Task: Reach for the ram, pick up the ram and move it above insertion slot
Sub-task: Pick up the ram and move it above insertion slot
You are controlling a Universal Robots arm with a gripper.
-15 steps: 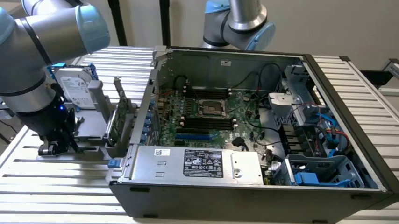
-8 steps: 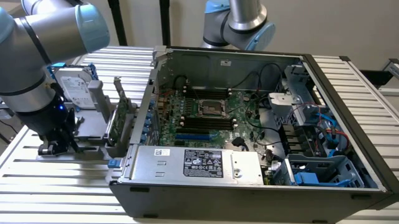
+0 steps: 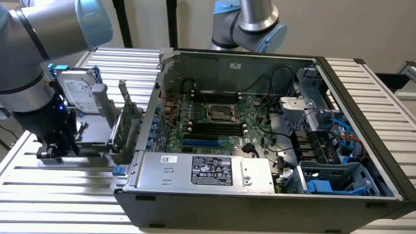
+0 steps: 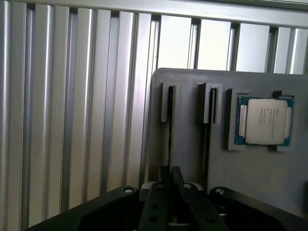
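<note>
1. Step in hand: the pick-up, as judged. The gripper [image 3: 55, 148] is sitting low over the grey holder [image 3: 97, 131], which stands just outside the case [image 3: 260, 204] on the exterior view's left.
2. Tool state: in the wrist view the gripper [image 4: 171, 171] is showing its fingers [image 4: 162, 192] drawn narrow, apparently beside a thin dark edge.
3. Task's thing: that edge is reading as the ram [image 4: 170, 137], standing edge-on in a holder groove, with a like groove [image 4: 207, 134] beside it and a CPU [image 4: 263, 120] resting in a recess further along the holder.
4. Target: the slot [image 3: 215, 129] is lying well apart from the holder, inside the case on the board.
5. Next move, as judged: it is calling for opening the fingers and closing them on the ram.
</note>
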